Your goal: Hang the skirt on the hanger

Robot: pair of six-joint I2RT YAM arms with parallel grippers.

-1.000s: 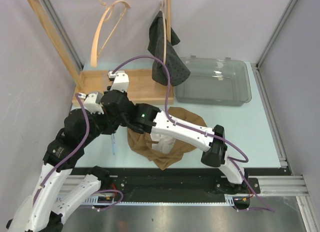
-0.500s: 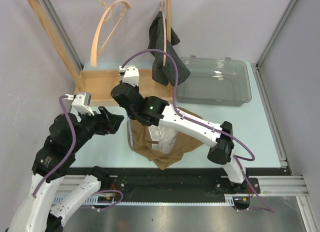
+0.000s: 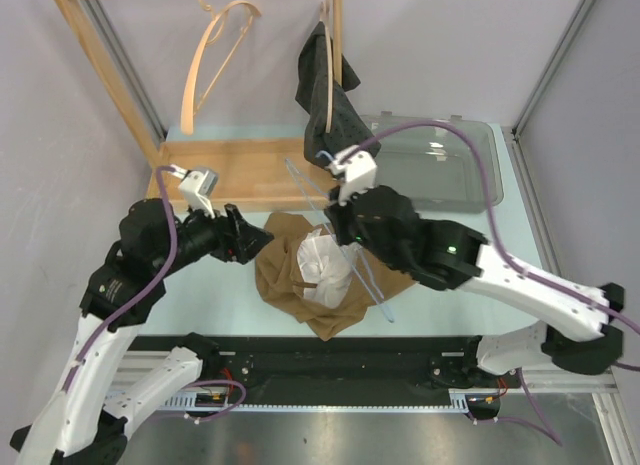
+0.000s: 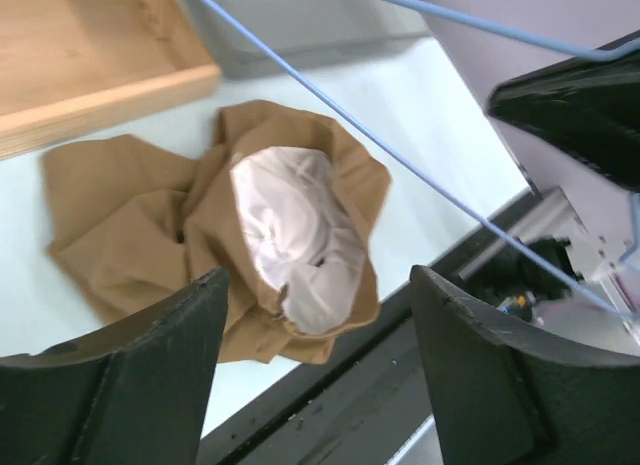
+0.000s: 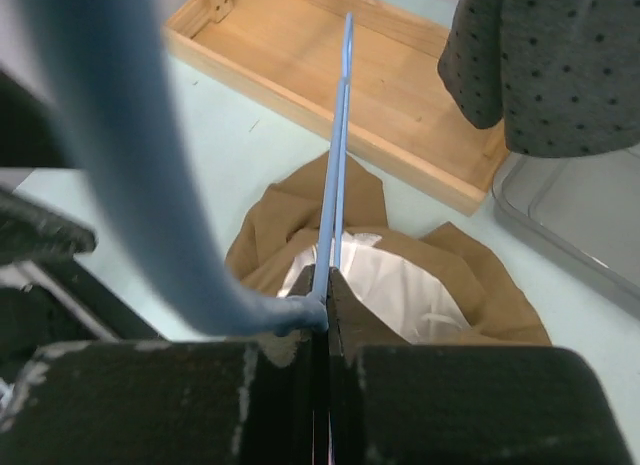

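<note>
The brown skirt (image 3: pixel 283 285) with its white lining turned out lies crumpled on the table in front of the arms. My right gripper (image 3: pixel 345 233) hovers over it, shut on the thin blue wire hanger (image 3: pixel 375 293), which slants across the skirt. In the right wrist view the hanger (image 5: pixel 340 135) runs out from the shut gripper (image 5: pixel 328 277) above the skirt (image 5: pixel 480 285). My left gripper (image 3: pixel 256 241) is open at the skirt's left edge with nothing between its fingers. In the left wrist view the gripper (image 4: pixel 318 285) frames the skirt (image 4: pixel 130 215), and the hanger (image 4: pixel 400 159) crosses above it.
A wooden rack (image 3: pixel 250 173) stands at the back left, with a wooden hanger (image 3: pixel 215 55) and a dark dotted garment (image 3: pixel 330 95) hanging from it. A clear plastic bin (image 3: pixel 440 165) sits at the back right. Black rails run along the near edge.
My left gripper has opened and moved slightly to the right. The right arm has swung right, carrying the blue hanger from the table's left side to above the skirt.
</note>
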